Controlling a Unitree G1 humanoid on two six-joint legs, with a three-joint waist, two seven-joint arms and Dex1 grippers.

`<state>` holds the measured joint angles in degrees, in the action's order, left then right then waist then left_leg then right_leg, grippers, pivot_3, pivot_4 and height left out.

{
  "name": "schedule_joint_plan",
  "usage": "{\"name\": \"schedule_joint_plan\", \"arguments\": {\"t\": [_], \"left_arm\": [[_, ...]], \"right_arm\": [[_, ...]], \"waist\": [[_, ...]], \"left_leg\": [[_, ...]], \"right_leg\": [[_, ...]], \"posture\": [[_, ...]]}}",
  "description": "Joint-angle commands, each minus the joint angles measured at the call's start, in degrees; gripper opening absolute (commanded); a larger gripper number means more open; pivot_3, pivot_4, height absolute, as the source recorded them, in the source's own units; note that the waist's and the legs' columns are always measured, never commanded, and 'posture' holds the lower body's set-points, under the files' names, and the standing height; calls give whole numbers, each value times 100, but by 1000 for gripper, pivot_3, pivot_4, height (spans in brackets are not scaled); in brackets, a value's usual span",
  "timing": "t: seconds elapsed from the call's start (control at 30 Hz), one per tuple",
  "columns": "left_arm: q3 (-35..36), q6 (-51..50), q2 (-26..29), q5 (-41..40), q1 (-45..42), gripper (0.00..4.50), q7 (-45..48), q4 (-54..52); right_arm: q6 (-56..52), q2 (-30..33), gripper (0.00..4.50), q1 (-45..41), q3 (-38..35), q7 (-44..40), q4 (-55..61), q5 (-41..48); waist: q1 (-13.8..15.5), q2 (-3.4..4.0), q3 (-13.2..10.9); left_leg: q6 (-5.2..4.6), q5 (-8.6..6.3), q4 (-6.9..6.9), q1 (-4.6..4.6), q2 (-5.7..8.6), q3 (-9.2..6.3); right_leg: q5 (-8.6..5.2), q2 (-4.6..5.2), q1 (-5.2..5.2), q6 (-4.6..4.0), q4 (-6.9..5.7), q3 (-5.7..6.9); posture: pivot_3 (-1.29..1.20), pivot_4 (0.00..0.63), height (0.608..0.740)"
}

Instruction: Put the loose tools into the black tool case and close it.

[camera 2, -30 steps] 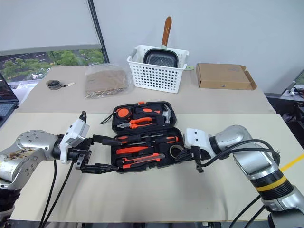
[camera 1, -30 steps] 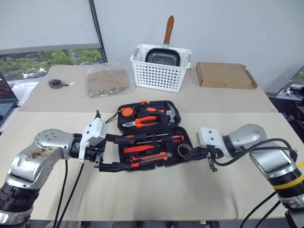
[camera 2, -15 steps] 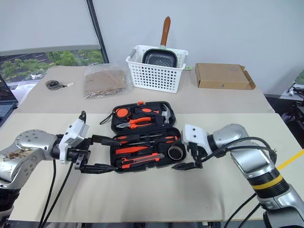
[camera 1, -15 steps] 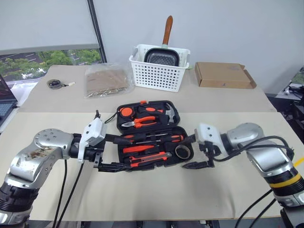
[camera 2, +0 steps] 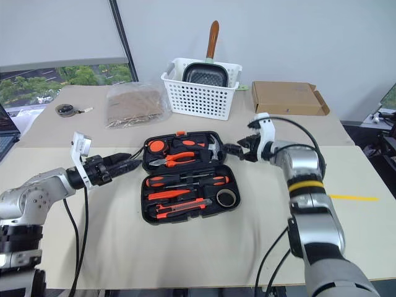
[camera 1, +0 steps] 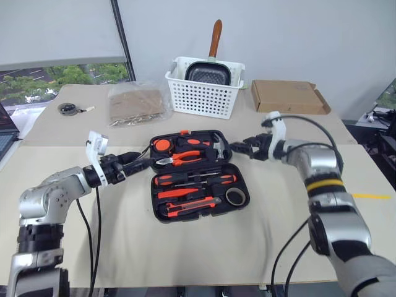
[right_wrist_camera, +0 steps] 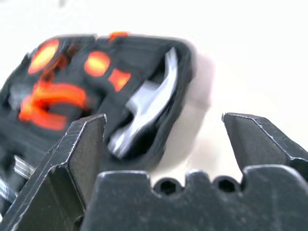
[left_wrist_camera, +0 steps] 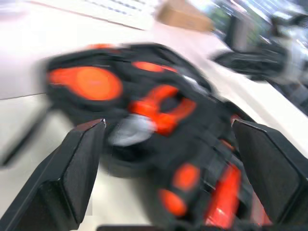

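Beige desk [camera 1: 204,247] carries everything: both claws gape empty, the left claw [camera 1: 143,163] beside the far half of the flat black plastic tool case [camera 1: 197,175], the right claw [camera 1: 237,148] at its other side. Open mid-desk, the case holds black-and-orange screwdrivers [camera 1: 195,180], pliers and a hammer.

Bright, even daylight, soft shadows on the worktop [camera 1: 204,247]. Both wrist views are motion-blurred: the case [left_wrist_camera: 159,144] ahead of each end effector smears.
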<state>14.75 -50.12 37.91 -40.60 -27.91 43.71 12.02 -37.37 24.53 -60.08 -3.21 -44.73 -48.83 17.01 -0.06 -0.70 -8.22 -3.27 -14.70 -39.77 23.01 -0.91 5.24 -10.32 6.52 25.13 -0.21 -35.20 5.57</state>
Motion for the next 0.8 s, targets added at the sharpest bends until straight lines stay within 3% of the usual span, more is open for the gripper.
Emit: {"name": "schedule_joint_plan", "arguments": {"t": [0.03,0.07,0.17,0.53,0.8], "left_arm": [[21,-274,-67,326,-411,4500,-653,604],[37,-290,-114,320,-466,4500,-694,652],[195,-396,-304,210,-635,4500,-849,725],[242,-466,-486,229,-760,4500,-978,877],[131,-487,-620,279,-762,4500,-816,1046]], "right_arm": [[180,-230,4451,-386,-132,12,-874,-74],[266,-282,4451,-451,-118,10,-1029,-121],[475,-373,3818,-603,-114,9,-1374,-237],[767,-534,7,-762,-278,56,-1758,-352],[790,-592,7,-711,-367,82,-1701,-363]], "waist": [[-25,0,0],[-41,0,0],[-64,0,0],[-110,0,0],[-111,0,0]], "left_leg": [[0,0,3,1,0,1],[0,0,4,3,0,2],[-1,0,3,14,3,3],[10,4,3,13,1,2],[11,4,2,10,2,2]], "right_leg": [[0,-2,0,0,0,0],[0,-2,0,0,-5,-1],[3,2,2,2,-13,0],[7,2,4,7,-17,0],[12,4,4,0,-24,-2]], "posture": [[0,150,700],[0,150,700],[0,150,700],[0,150,700],[0,150,700]]}}
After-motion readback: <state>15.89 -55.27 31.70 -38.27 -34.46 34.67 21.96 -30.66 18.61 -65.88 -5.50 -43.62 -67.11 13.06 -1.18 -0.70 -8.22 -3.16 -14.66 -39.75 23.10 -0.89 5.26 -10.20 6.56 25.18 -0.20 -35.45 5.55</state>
